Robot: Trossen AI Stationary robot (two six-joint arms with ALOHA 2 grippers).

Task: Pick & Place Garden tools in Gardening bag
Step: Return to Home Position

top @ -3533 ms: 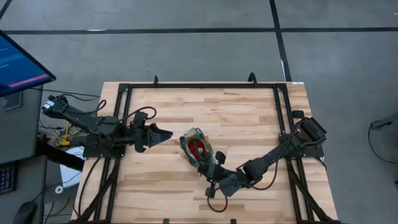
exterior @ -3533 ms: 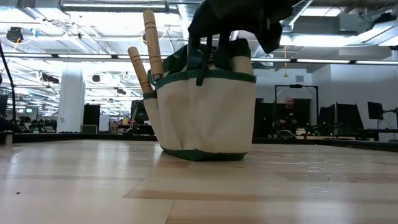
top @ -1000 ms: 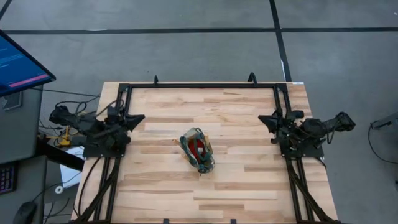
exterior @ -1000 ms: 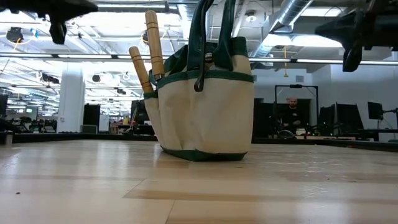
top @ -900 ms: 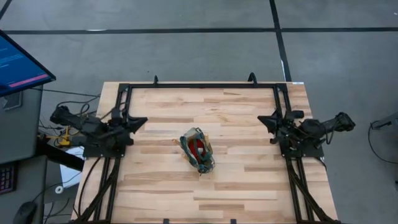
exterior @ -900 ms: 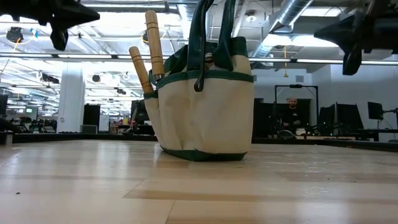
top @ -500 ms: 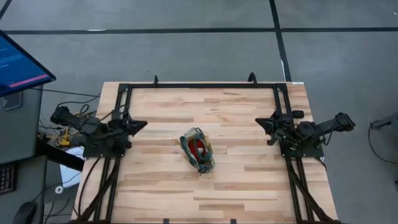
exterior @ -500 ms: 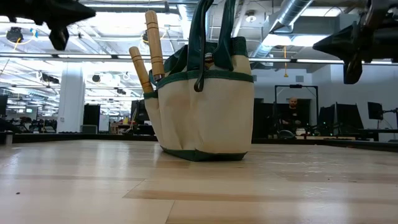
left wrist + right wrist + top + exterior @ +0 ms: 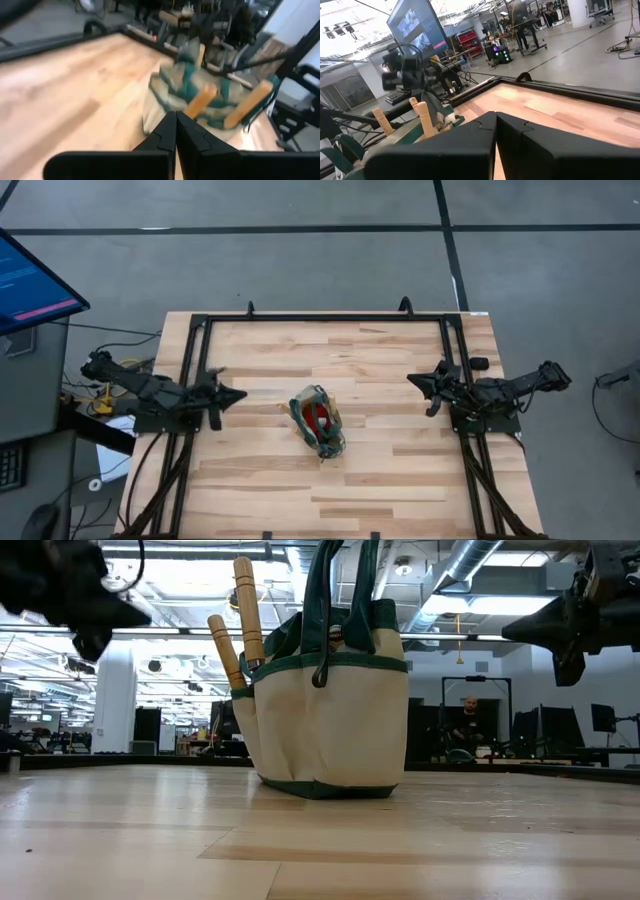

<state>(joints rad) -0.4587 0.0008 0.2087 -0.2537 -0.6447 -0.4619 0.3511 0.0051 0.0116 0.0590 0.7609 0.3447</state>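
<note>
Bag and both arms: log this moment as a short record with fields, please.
bag: upright mid-table, apart from both arms
tools: two wooden handles stick up at the bag's side; red item inside
left gripper: near the table's left edge, fingers shut, empty
right gripper: near the table's right edge, fingers shut, empty

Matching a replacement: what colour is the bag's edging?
Dark green edging; clearest in the low view.
</note>
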